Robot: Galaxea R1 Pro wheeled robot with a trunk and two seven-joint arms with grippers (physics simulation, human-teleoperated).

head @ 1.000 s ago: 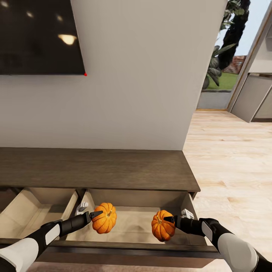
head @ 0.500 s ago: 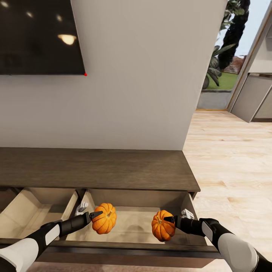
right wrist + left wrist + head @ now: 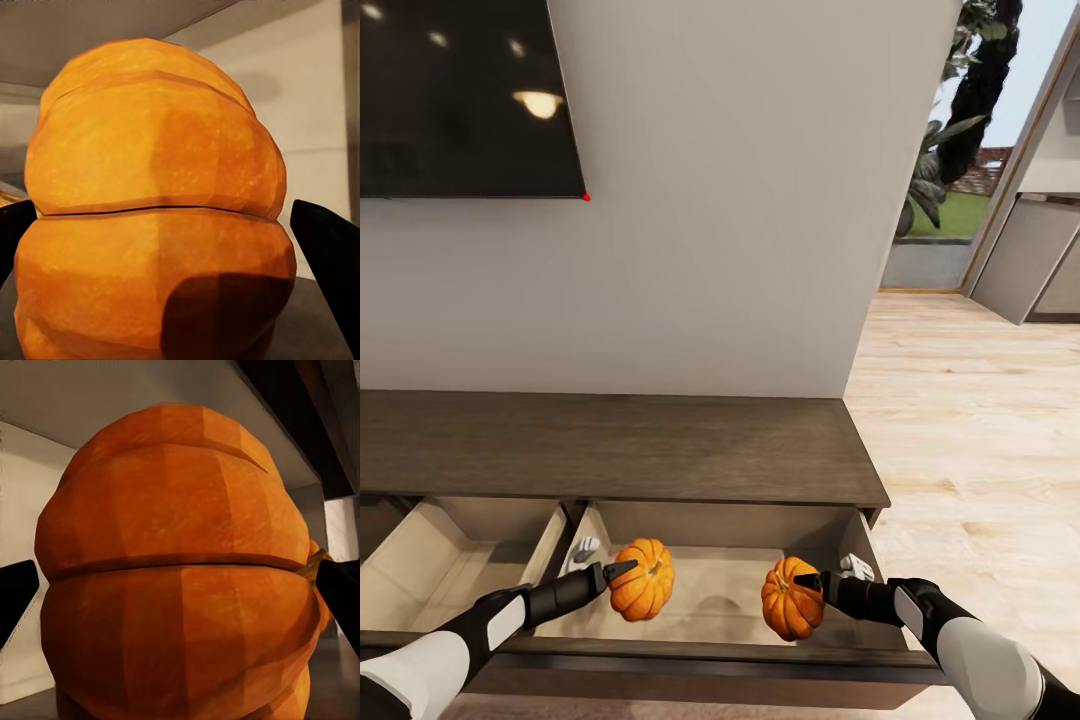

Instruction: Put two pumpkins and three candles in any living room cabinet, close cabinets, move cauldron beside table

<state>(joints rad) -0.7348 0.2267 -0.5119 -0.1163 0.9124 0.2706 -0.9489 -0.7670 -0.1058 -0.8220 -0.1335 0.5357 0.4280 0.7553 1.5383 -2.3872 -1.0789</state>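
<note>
Since a second ago the left arm has carried its pumpkin [image 3: 642, 592] slightly toward the middle of the drawer [image 3: 720, 590]; the right arm and its load look unchanged.

Both pumpkins hang over the open right-hand drawer of the cabinet [image 3: 610, 445], above its pale floor, where their shadows fall. The left tool [image 3: 622, 570] has its dark fingers [image 3: 15, 594] on either flank of the left pumpkin, closed onto it at mid-height. The right tool [image 3: 810, 581] grips the right pumpkin [image 3: 790, 598] the same way, one finger [image 3: 326, 259] at each side. Whether either fruit already touches the drawer floor I cannot tell; from the head view they seem just above it.

These look rigid and light, with hard ribbed skins that would not give under the fingers. The rounded flanks could slip or roll in a pinch, so the hold across the widest band, with the fingers seated at the crease between the bulges, seems the sound one; the short stem looks too small to take. Once released, a pumpkin may roll a little on the flat drawer floor, so I would judge a low release best.

A second drawer [image 3: 455, 570] to the left also stands open, and both will need shutting.
</note>
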